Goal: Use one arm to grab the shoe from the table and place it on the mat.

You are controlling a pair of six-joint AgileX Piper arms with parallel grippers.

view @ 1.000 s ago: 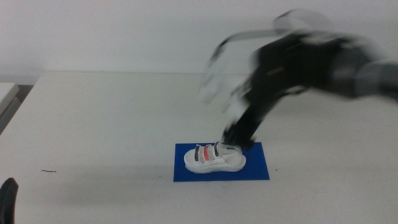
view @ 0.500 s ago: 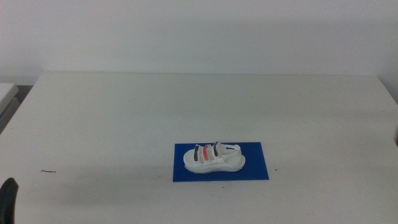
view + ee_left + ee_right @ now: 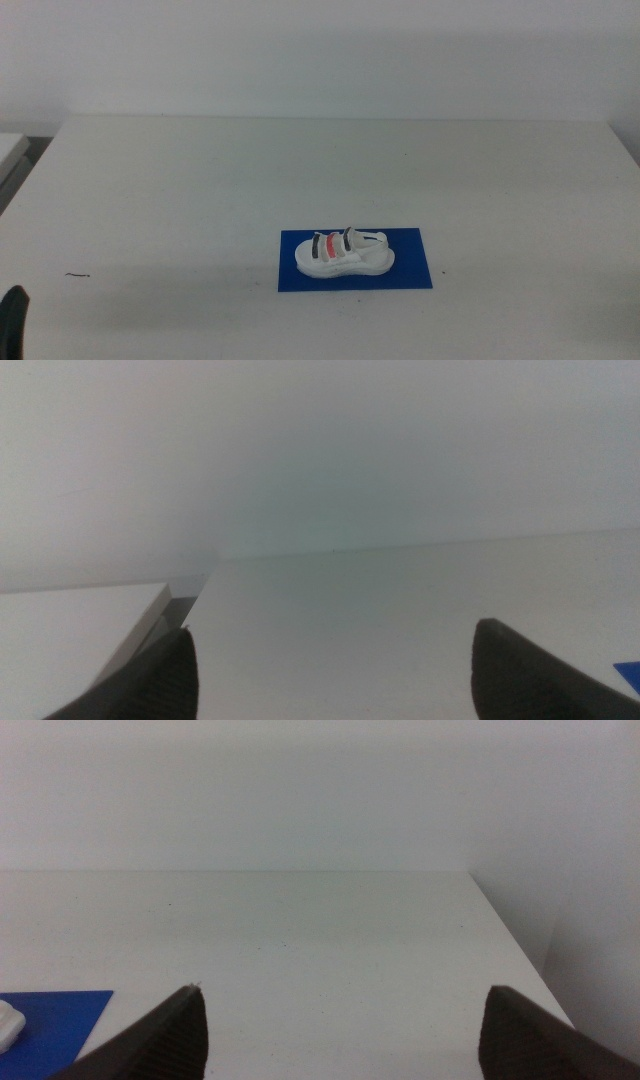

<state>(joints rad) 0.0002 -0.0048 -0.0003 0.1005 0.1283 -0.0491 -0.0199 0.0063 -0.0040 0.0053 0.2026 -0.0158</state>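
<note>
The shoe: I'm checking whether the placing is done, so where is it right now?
In the middle view the shoe lies on the mat, toward its left half, near the table's front centre.

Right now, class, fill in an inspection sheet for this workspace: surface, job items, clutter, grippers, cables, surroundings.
Surface: plain white rectangular table, a few tiny dark specks.
Job's things: small white sneaker with black and red straps lies on the flat deep-blue rectangular mat, inside its edges.
Clutter: thin dark squiggle near the table's left front.
Grippers: left gripper open, waiting at the bottom left corner of the middle view; right gripper open, out of the middle view.
Cables: nothing seen.
Surroundings: bare pale wall; a second white surface at left.
</note>
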